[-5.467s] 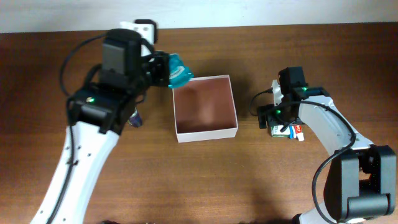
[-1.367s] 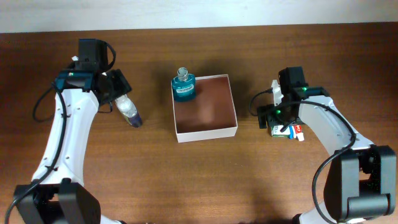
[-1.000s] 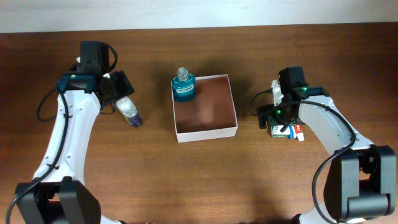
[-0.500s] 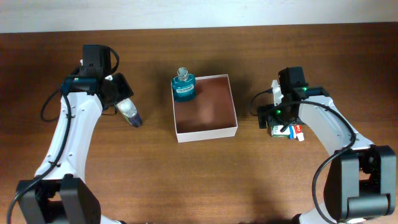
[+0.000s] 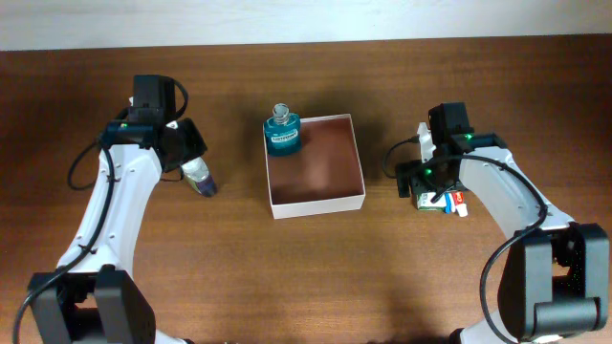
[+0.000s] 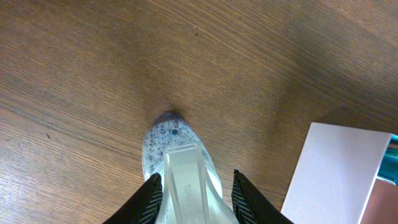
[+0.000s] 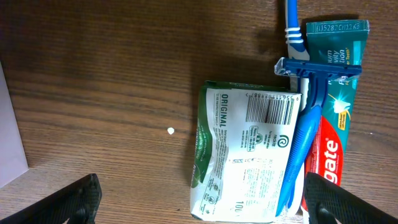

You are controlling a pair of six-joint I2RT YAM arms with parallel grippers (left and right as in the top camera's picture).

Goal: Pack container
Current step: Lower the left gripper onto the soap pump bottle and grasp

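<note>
The container [image 5: 320,204] is a square shallow box with white walls and a reddish-brown inside, at the table's middle. A teal bottle [image 5: 282,134] stands upright in its far left corner. A small clear bottle [image 5: 201,177] stands upright on the table to the left. My left gripper [image 5: 189,158] is closed on the clear bottle [image 6: 177,155]. My right gripper [image 5: 435,186] is open wide [image 7: 214,205] above a white and green packet [image 7: 249,149], a blue razor [image 7: 308,124] and a toothpaste tube [image 7: 336,112].
The container's white wall [image 6: 336,168] shows at the right of the left wrist view, with a sliver of the teal bottle [image 6: 393,162]. The packet, razor and toothpaste lie together right of the container [image 5: 440,201].
The left gripper earlier held the teal bottle over the container; the bottle now stands inside. Over the last second the left arm has moved right and down over the clear bottle. The right arm is still.
</note>
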